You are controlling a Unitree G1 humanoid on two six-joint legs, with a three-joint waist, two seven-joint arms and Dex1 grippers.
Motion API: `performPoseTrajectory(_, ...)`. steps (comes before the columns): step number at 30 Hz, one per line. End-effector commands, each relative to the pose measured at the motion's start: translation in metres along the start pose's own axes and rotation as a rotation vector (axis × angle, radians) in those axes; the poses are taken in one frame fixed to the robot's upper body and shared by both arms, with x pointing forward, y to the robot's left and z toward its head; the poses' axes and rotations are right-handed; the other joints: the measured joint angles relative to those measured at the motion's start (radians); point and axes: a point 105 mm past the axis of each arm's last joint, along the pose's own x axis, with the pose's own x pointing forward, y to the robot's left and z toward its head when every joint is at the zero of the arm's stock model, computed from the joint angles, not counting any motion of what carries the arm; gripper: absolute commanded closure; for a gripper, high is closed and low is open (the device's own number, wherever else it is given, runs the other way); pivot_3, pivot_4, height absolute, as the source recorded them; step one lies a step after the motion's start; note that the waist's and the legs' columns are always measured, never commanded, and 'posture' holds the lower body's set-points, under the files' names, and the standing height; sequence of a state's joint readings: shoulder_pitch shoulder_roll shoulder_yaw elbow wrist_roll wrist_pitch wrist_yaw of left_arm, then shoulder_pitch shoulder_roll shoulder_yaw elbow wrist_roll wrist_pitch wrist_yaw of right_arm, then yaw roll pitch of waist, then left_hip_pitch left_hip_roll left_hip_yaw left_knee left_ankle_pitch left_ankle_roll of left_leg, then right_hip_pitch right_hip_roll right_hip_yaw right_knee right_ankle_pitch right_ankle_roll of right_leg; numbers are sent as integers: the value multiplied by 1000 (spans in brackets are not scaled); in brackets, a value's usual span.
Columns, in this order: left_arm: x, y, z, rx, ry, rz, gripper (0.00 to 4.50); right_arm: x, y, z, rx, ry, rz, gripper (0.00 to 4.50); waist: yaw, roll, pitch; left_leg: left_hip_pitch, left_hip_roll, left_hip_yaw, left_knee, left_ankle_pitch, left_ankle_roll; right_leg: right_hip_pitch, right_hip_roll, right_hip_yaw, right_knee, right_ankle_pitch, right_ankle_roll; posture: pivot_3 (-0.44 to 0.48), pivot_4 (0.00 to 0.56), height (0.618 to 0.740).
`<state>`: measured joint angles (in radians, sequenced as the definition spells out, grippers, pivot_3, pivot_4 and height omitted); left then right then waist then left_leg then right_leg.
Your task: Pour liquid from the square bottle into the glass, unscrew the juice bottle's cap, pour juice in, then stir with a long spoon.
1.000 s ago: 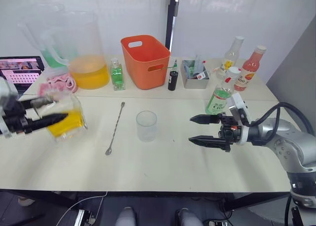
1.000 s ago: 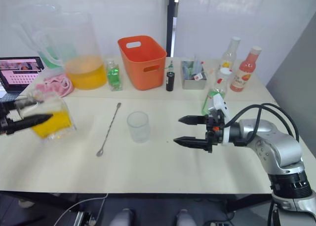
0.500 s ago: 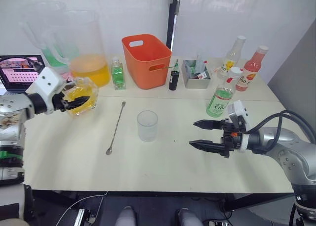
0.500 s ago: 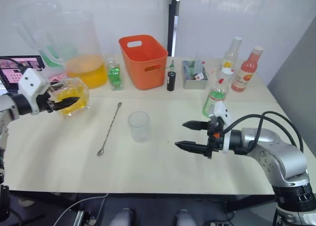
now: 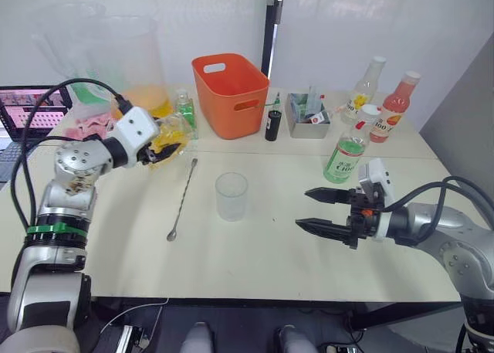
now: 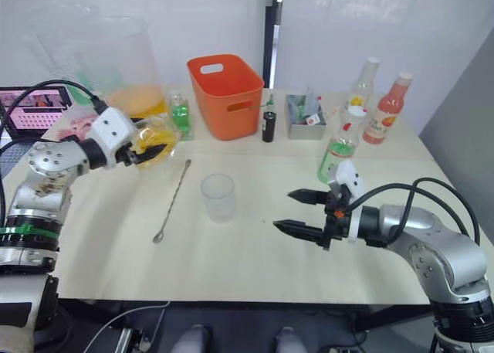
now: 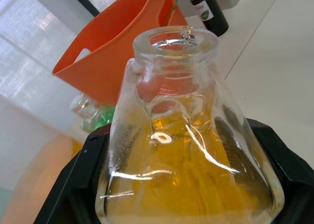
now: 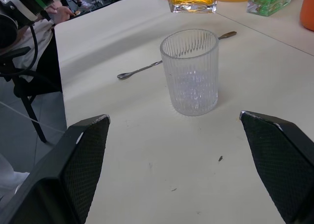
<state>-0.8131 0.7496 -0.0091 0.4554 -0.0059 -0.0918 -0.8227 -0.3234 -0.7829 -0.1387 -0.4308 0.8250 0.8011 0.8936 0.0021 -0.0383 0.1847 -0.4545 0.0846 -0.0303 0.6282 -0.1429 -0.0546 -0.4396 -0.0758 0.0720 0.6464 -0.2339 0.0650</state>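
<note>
My left gripper (image 5: 160,146) is shut on the square bottle (image 7: 181,150), its black fingers (image 7: 81,185) clamping both sides. The bottle holds yellow-orange liquid, has an open neck, and hangs tilted above the table's back left, left of the long spoon (image 5: 181,200). The glass (image 5: 231,196) stands empty at mid-table, to the right of the spoon. My right gripper (image 5: 316,208) hovers open to the right of the glass (image 8: 190,72), pointing at it, nothing between its fingers. The juice bottle (image 5: 342,158) with its white cap (image 5: 364,110) stands behind the right gripper.
An orange basket (image 5: 229,94), a big pitcher of orange liquid (image 5: 131,67), a small green bottle (image 5: 184,107), a black bottle (image 5: 272,125), a grey box (image 5: 305,110), a yellow-labelled bottle (image 5: 361,86) and a pink-liquid bottle (image 5: 394,106) line the back. A laptop (image 5: 31,110) sits far left.
My left arm has carried the square bottle from the far left edge rightward and back, now close to the small green bottle. The right gripper has stayed open in nearly the same place.
</note>
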Motion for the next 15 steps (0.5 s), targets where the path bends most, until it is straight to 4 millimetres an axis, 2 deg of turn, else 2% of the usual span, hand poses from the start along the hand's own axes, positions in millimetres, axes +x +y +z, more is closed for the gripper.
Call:
performPoseTrajectory(1,-3,16,45,163,-144,87,1704,0,10,12,-33,-37,6,15,-3,0,0,0,0,0,0,0,0,0,0,0,0,0,0,0,150,703)
performPoseTrajectory(8,7,-12,50,179,-212,57,1704,3,15,12,-24,-47,-19,15,-4,0,0,0,0,0,0,0,0,1,0,0,0,0,0,0,150,703)
performPoseTrajectory(15,12,-19,62,302,-247,75,1704,4,16,12,-20,-45,-37,15,-5,0,0,0,0,0,1,0,0,0,0,0,1,1,0,0,150,703)
